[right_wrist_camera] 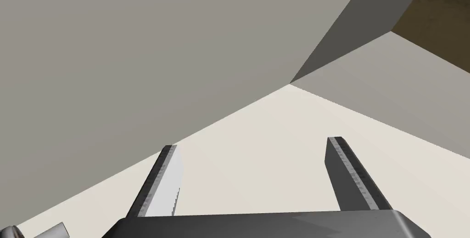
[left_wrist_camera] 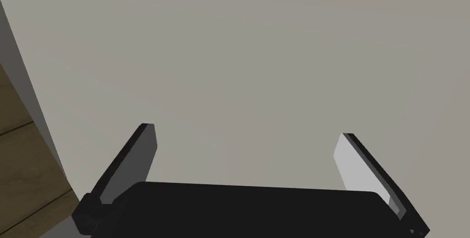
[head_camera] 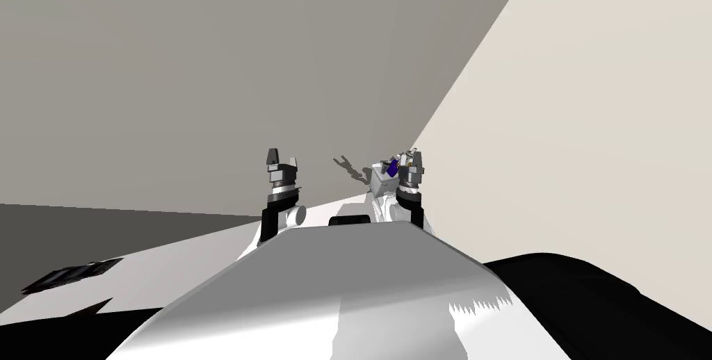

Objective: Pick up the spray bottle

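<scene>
In the head view a small white cabinet with several things on top, one of them dark blue, sits right beside my right gripper [head_camera: 411, 156], on its left side. Whether they touch I cannot tell. My own shadow falls on the grey wall [head_camera: 348, 167]. In the right wrist view my right gripper [right_wrist_camera: 252, 143] stands open with nothing between the fingers, pointing at a corner of two walls. My left gripper [head_camera: 283, 158] is raised further left. In its own view it [left_wrist_camera: 247, 132] is open and empty, facing a grey wall.
A grey wall [head_camera: 208, 64] meets a cream wall [head_camera: 591, 133] ahead on the right. A white surface [head_camera: 208, 251] runs under the arms, with a dark slatted thing [head_camera: 69, 276] at its left end. A black area [head_camera: 591, 293] lies low right.
</scene>
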You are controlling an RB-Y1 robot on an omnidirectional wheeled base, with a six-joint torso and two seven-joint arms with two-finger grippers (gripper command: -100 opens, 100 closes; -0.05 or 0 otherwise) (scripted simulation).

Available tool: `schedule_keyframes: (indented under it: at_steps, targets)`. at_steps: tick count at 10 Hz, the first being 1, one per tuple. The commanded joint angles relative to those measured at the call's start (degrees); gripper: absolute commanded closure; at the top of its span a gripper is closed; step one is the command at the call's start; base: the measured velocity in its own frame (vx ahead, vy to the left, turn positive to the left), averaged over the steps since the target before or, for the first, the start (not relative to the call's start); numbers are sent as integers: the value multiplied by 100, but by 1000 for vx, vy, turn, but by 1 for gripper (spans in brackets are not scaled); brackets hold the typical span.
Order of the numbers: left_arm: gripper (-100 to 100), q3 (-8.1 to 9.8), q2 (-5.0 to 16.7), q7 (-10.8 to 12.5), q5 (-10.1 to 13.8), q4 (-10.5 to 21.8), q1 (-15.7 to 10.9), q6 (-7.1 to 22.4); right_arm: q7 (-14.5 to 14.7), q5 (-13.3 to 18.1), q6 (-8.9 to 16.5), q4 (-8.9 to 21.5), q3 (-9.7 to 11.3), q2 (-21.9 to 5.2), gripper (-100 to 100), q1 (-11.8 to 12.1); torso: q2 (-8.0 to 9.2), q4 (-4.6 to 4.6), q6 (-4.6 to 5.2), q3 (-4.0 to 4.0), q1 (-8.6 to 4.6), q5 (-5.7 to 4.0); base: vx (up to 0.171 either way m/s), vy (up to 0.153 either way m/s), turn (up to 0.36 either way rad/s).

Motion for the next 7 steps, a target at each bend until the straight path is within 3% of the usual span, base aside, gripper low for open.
schedule_keyframes:
  at_steps: [1,7]
  targets:
    - [0,0,0,0,0,0,0,0,-7,15,28,6,-37,-226,-100,58,0,0,0,0,0,0,8,1,6]
    - [0,0,0,0,0,0,0,0,-70,167,300,34,-403,-1274,-100,634,-12,-3,1,-7,-1,0,32,4,13]
